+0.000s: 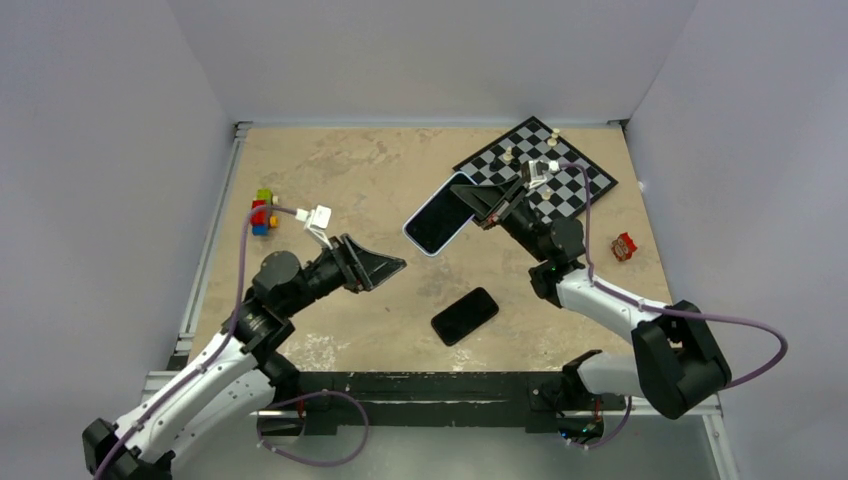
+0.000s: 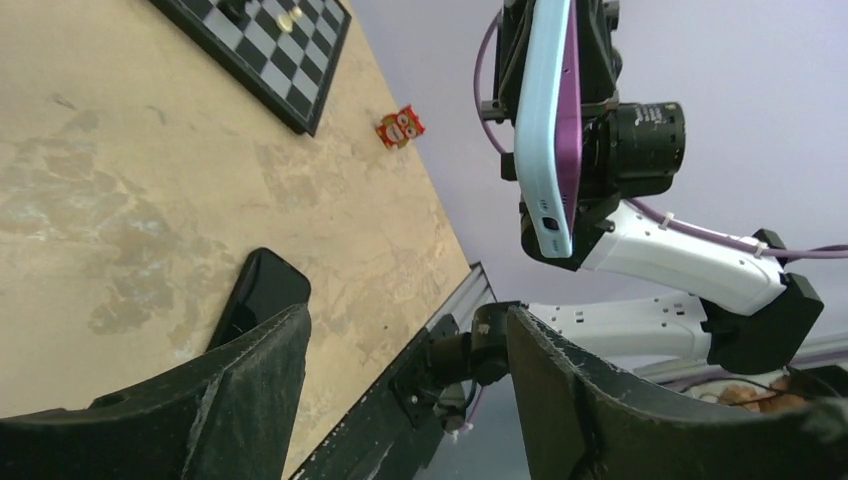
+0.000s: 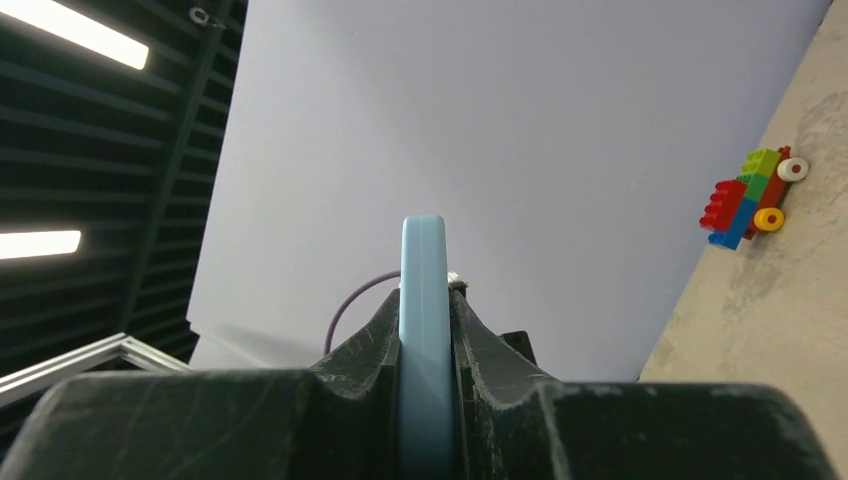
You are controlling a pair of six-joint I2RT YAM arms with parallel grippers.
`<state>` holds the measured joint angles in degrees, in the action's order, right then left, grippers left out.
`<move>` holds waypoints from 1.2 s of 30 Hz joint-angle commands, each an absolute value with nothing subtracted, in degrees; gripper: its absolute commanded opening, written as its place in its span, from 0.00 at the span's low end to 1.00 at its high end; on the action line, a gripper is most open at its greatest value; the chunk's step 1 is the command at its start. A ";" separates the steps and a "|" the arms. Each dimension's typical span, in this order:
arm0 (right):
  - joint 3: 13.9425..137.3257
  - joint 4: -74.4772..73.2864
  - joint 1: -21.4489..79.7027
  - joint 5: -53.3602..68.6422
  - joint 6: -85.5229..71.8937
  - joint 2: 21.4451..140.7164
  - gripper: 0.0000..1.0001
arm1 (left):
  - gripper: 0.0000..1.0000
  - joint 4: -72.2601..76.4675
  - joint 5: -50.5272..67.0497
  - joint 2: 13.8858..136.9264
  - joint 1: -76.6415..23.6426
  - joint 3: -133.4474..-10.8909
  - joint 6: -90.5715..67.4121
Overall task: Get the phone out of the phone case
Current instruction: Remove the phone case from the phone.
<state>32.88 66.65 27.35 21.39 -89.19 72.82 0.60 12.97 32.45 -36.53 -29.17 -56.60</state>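
Note:
The black phone [image 1: 465, 315] lies flat on the table near the front middle, outside the case. It also shows in the left wrist view [image 2: 262, 295]. The light blue phone case [image 1: 440, 213] is held in the air, edge-on in the right wrist view [image 3: 424, 300], and shows a purple inside in the left wrist view [image 2: 545, 120]. My right gripper [image 1: 490, 205] is shut on the case's edge [image 3: 425, 310]. My left gripper [image 1: 385, 270] is open and empty, left of the phone and the case, with its jaws wide apart [image 2: 405, 320].
A chessboard [image 1: 540, 170] with a few pieces lies at the back right, just behind the right gripper. A small red toy [image 1: 624, 246] sits at the right. A coloured brick toy [image 1: 263, 212] sits at the left. The table's front rail [image 1: 440, 385] lies below the phone.

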 commanded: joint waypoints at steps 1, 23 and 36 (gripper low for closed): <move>36.84 67.26 27.91 17.35 -87.21 71.05 0.00 | 0.74 16.24 23.69 40.64 -37.63 -31.25 -58.63; 38.02 66.74 30.88 16.80 -83.87 72.07 0.00 | 0.45 29.51 26.60 50.45 -39.52 -33.02 -64.27; 38.80 66.65 31.32 16.09 -84.35 71.98 0.00 | 0.22 29.77 28.75 52.06 -39.47 -33.09 -64.65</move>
